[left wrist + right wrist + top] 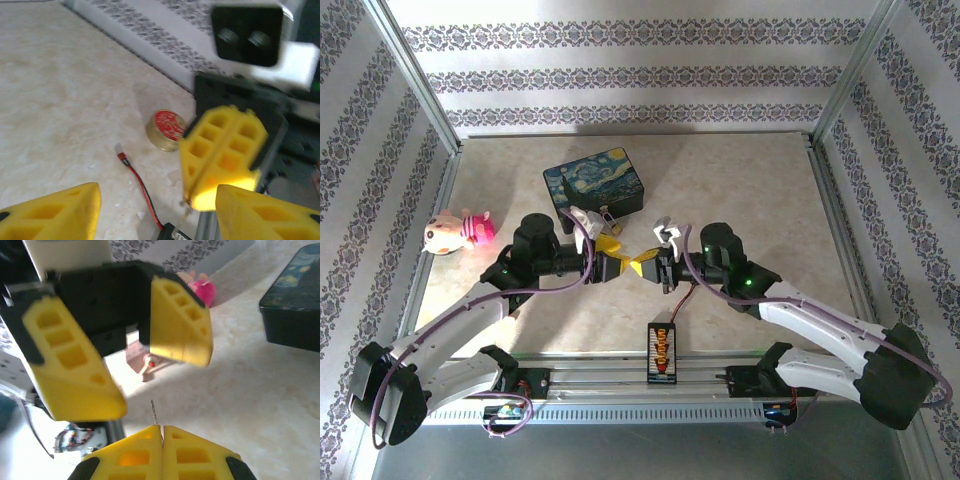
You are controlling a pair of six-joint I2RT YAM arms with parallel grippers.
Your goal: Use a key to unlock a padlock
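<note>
key [154, 412]: a thin grey sliver standing up from the seam between the right claw's pads, held above mid-desk, nearer than the painted box.
right claw [161, 432]: pinched flat on the key, pads flush together, so little of the metal pokes out.
left claw [125, 355]: fingers spread wide with nothing between them. It faces the right claw tip to tip from just left of it.
padlock: It hangs by its shackle from the painted box's clasp. A brass-sided disc [167, 131] with a red top lies on the desk [750, 190], near the loose end of the red-black wire [137, 182]. No shackle can be made out on it.
painted box [595, 180]: beyond both claws and apart from them.
risk, knock: the left claw's fingers are very near the key, and a brush could tilt it or flick it out.
risk, twist: the pinch is thin, so the key may swivel when pushed.
risk, no hold: with the lock hanging from the painted box's clasp, the key would probably make it swing.
</note>
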